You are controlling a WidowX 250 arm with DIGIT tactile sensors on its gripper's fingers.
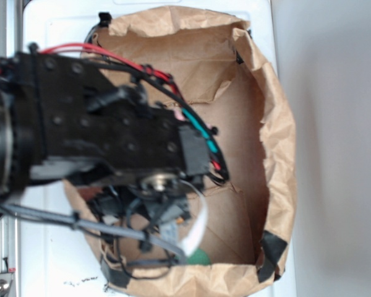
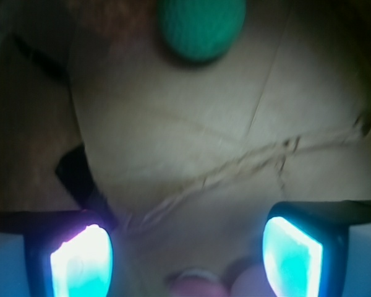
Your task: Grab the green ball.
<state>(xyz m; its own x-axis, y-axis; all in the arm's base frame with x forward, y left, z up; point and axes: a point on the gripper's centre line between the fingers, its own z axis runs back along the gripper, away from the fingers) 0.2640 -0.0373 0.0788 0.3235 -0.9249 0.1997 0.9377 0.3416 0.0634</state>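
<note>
The small round dark-green ball (image 2: 201,28) with its matte, finely textured surface lies on the creased brown paper floor (image 2: 191,142) of the open-topped brown paper bag (image 1: 278,142), at the top edge of the wrist view, ahead of the gripper (image 2: 187,257) and slightly right of the midline between its two glowing cyan finger pads (image 2: 81,263). The gripper's jaws stand wide apart with nothing between them, clear of the ball. In the exterior view, the black robot arm (image 1: 105,133) reaches into the bag and covers most of its interior, with only a sliver of the ball (image 1: 198,256) showing beside the near paper wall.
</note>
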